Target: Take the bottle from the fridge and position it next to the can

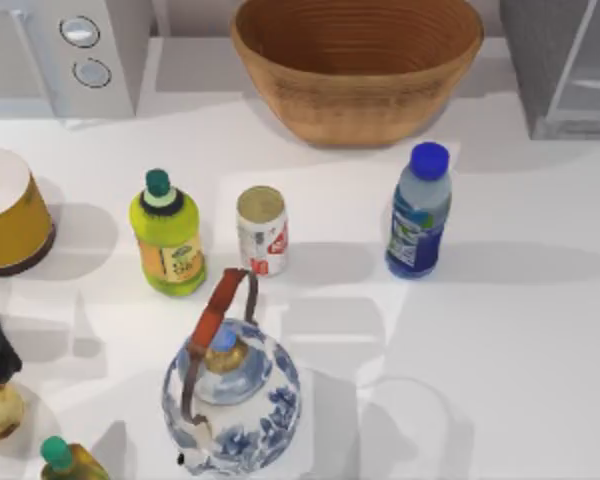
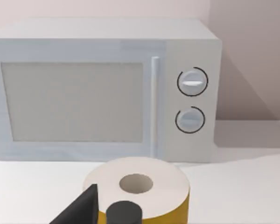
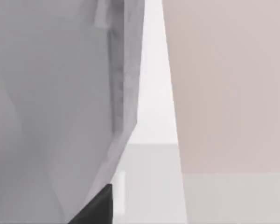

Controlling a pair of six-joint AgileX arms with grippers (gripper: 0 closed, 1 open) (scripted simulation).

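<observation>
On the surface (image 1: 500, 340), the bottle (image 1: 418, 212) stands right of the can (image 1: 262, 230), out of the fridge (image 1: 565, 65); neither hand's opening can be told; placement looks done, leaving only retreat.

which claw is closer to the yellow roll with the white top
Left. The left claw sits right by the yellow roll, in front of the microwave at the table's left. The right claw is up against the fridge at the far right.
</observation>
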